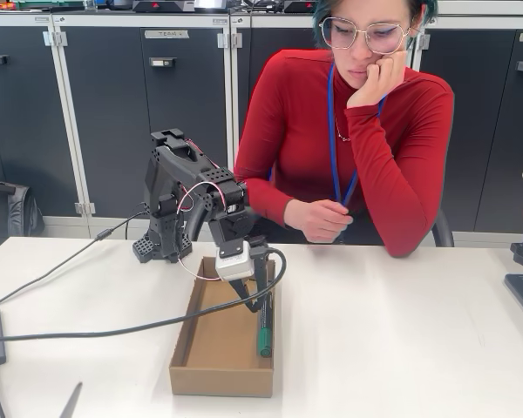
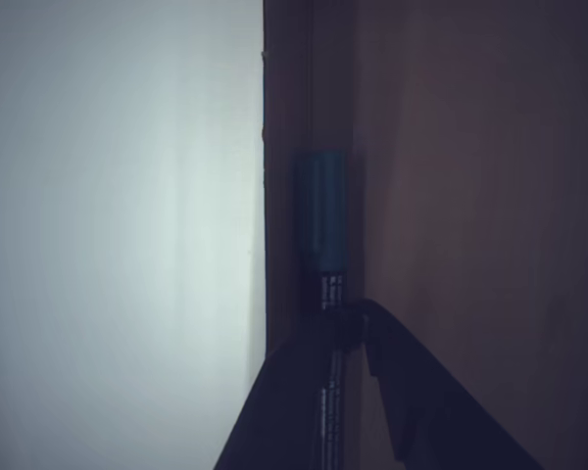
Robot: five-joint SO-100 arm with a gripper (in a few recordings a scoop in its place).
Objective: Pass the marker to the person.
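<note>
Nearest in the fixed view, a shallow brown cardboard tray (image 1: 192, 326) is seen on the white table (image 1: 401, 331). Thick black cables (image 1: 96, 331) are laid across the table and over the tray. A slim marker with a dark barrel and green cap (image 1: 264, 329) is found inside the tray, right along its right wall, with the green cap at the near end. The black 2-finger gripper (image 1: 263, 300) is lowered over the far part of the marker. In the wrist view, the marker (image 2: 324, 230) is seen lying next to the tray wall, and the dark fingers (image 2: 412, 392) are placed at its barrel. Whether the barrel is squeezed between them cannot be told. Behind the tray, the black robot arm (image 1: 187, 205) is folded over its base. Farther back, a person in a red long-sleeved top (image 1: 349, 139) is seated behind the table, with 1 hand held to the chin. Dark grey cabinets (image 1: 113, 113) are lined up at the back.
</note>
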